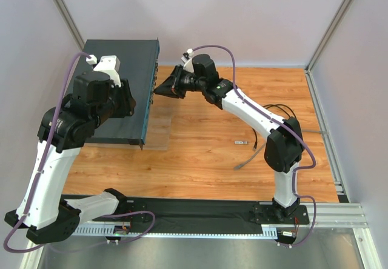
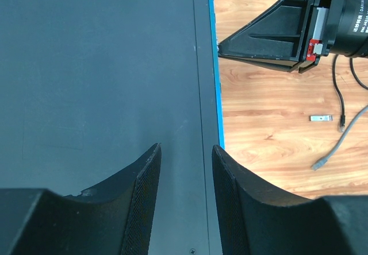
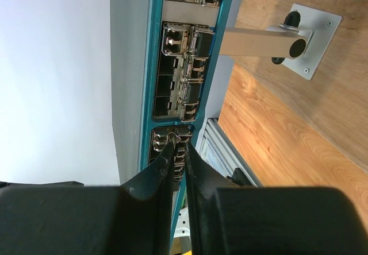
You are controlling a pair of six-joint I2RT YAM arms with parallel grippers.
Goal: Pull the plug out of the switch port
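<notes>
**A:** Top view: the switch (image 1: 124,81) is lying flat at the far left of the desk (image 1: 206,154), with its sockets facing right. The left gripper (image 1: 129,101) is sitting over its top and the right gripper (image 1: 157,90) is nosing into the front face.

**B:** What's the risk?

**A:** The box sliding. It's smooth painted sheet metal on a raised stand, so a hard pull is likely dragging it unless the left arm is pressing down.

**B:** Left wrist?

**A:** The left gripper (image 2: 185,169) is standing partly open and holding nothing. Its ribbed pads (image 2: 148,203) are hanging over the matte grey top near the teal edge. I can't tell if they're touching it. A loose grey cable (image 2: 330,151) and a small metal clip (image 2: 321,118) are lying on the desk, well apart from the switch.

**B:** Right wrist?

**A:** The right gripper (image 3: 179,151) is showing its jaws nearly together, tips sitting at a socket in the lower group. The plug is mostly hiding behind them, so I can't tell whether it's pinched. The cages (image 3: 184,74) are thin shiny stamped metal in a teal bezel.

**B:** What's going wrong there, if anything?

**A:** Tips slipping off a small slick tab. Or a pull going off-axis, jamming the plug or bending a cage lip.
</notes>
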